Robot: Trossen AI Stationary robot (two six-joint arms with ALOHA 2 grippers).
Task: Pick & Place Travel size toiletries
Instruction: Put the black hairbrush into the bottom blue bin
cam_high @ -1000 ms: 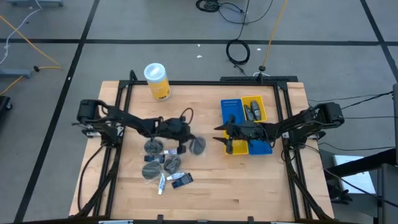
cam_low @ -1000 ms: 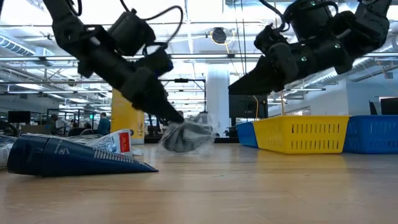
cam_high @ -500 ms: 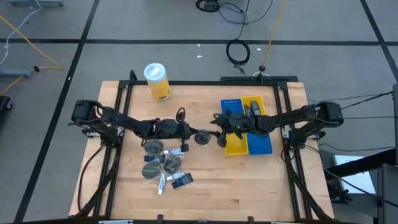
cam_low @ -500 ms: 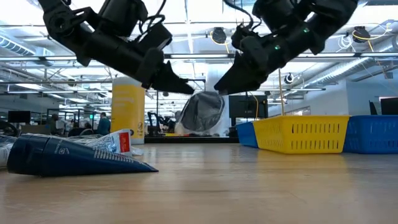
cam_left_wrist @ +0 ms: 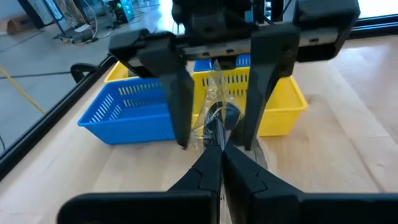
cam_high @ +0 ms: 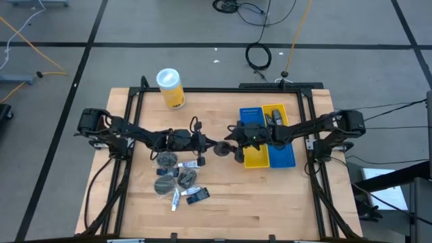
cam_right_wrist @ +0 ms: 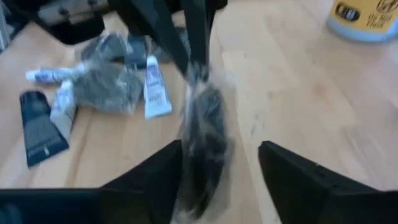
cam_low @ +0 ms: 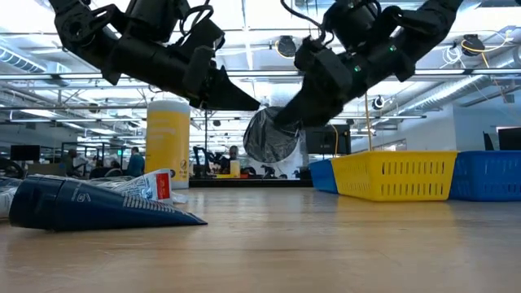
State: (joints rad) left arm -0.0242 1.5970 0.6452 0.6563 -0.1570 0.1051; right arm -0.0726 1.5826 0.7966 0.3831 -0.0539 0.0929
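Above the middle of the desk, the left gripper [cam_high: 210,143] is pinched tight on the edge of a grey pouch [cam_high: 221,148], which hangs clear of the wood. The right gripper [cam_high: 231,145] stands half open around that pouch, its fingers either side. The blue-and-yellow tray [cam_high: 282,156] near the desk's right edge holds some dark items [cam_high: 274,121] in its far yellow compartment, while more pouches, tubes and packets [cam_high: 177,181] lie left of centre toward the near edge.

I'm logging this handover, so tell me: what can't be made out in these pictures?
- Pouch print: the grey pouch is blurred, right wrist view.
- Tray contents: the right arm covers part of the tray, high view; its walls hide them, low view.
- Labels of the toiletries on the table: too small, high view.
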